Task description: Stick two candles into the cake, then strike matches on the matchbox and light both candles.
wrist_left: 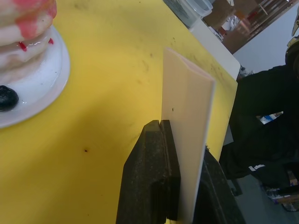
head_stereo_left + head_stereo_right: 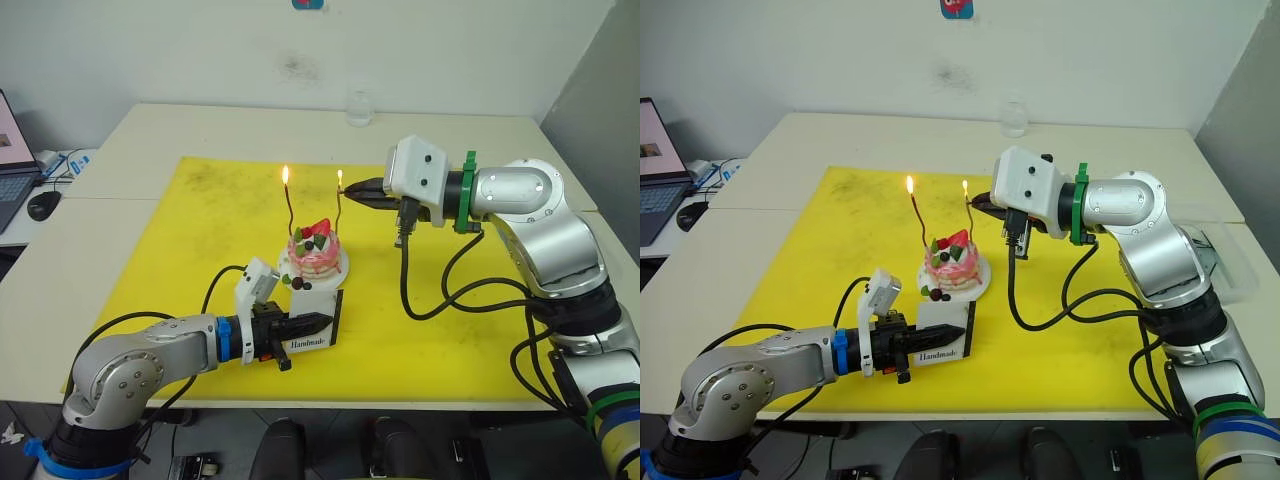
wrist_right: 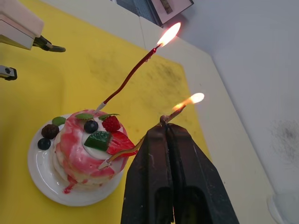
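The pink cake (image 2: 316,256) sits on its white plate (image 2: 343,268) in the middle of the yellow mat. Both candles stand in it: the red candle (image 2: 290,208) burns at its tip, and a small flame shows at the top of the pale gold candle (image 2: 340,207). My right gripper (image 2: 352,190) is shut on a short burning match (image 3: 172,113), held right at the gold candle's tip. My left gripper (image 2: 318,323) is shut on the white matchbox (image 2: 316,331), which stands upright on the mat just in front of the plate.
The yellow mat (image 2: 200,230) covers the pale table. A clear glass (image 2: 360,108) stands at the table's far edge. A laptop (image 2: 10,175) and a mouse (image 2: 43,205) lie on the far left. A clear container (image 2: 1225,250) is at the right edge.
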`<state>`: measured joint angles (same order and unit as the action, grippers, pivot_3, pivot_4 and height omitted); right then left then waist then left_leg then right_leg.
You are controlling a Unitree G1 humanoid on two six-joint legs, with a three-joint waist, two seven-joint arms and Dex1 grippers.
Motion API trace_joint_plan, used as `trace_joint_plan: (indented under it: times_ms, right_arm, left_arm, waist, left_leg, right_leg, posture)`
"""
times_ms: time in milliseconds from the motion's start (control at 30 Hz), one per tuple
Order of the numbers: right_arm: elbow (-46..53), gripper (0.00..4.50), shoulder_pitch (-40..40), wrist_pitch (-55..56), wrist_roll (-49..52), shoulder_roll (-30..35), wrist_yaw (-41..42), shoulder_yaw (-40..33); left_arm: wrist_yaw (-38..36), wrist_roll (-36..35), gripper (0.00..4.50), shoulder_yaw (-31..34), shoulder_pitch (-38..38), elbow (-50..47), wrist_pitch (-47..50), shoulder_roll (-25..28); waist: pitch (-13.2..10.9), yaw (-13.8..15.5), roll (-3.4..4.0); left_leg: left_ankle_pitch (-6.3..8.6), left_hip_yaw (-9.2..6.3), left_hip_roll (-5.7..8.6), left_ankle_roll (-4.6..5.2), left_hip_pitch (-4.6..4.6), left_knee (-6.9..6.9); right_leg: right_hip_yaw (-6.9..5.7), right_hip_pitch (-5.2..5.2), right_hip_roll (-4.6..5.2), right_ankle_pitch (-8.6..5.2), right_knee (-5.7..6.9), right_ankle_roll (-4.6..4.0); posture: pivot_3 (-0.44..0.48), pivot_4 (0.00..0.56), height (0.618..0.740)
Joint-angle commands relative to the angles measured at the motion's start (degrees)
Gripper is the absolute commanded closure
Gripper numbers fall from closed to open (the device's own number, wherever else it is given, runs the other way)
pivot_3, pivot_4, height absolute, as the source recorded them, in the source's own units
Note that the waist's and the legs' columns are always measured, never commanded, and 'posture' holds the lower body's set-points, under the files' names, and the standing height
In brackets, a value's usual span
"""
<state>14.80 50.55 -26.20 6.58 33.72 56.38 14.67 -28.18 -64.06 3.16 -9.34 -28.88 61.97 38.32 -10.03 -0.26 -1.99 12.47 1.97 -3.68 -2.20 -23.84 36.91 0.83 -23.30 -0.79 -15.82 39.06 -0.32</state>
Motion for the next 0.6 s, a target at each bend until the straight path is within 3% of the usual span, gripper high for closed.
trace_joint_plan:
  times_ms: [33, 333, 467, 600]
  right_arm:
    - [5.4, 4.47, -0.9, -2.2, 3.2, 2.2, 1.6, -3.0]
    - [13.6, 4.47, -12.4, -11.4, 6.6, 12.5, -0.8, -12.4]
    - [12.1, 4.47, -20.3, -13.9, 4.4, 16.9, -5.5, -20.1]
    - [7.9, 4.47, -26.8, -16.3, 1.9, 17.0, -13.1, -27.3]
  left_arm:
    - [-0.7, 0.1, 4.5, 0.3, -0.5, -0.8, -0.6, -0.3]
    - [0.2, 0.3, 4.5, 0.0, 0.7, -1.4, -0.7, -1.4]
    - [0.7, 0.4, 4.5, -0.5, 1.0, -1.6, -0.7, -2.5]
    - [0.9, 1.0, 4.5, -1.4, 1.1, -1.7, -0.9, -3.9]
  waist:
    - [0.0, 0.1, 0.0]
    - [0.0, 0.1, -0.01]
    - [0.0, 0.2, -0.01]
    - [0.0, 0.1, -0.02]
  left_leg:
    - [0.0, 0.0, -0.01, 0.0, 0.0, -0.01]
    - [0.0, 0.0, -0.01, 0.0, -0.03, -0.02]
    - [0.0, 0.0, 0.01, 0.01, -0.02, 0.0]
    - [0.0, 0.02, 0.06, 0.0, -0.02, -0.01]
  right_leg:
    - [0.0, 0.0, 0.0, 0.0, 0.0, 0.0]
    - [0.01, 0.0, 0.09, -0.02, -0.03, -0.01]
    - [0.0, 0.01, 0.08, -0.02, -0.03, -0.01]
    - [0.02, 0.01, 0.08, -0.02, -0.03, -0.01]
  posture:
    - [0.0, 0.15, 0.729]
    - [0.0, 0.15, 0.729]
    - [0.0, 0.15, 0.729]
    - [0.0, 0.15, 0.729]
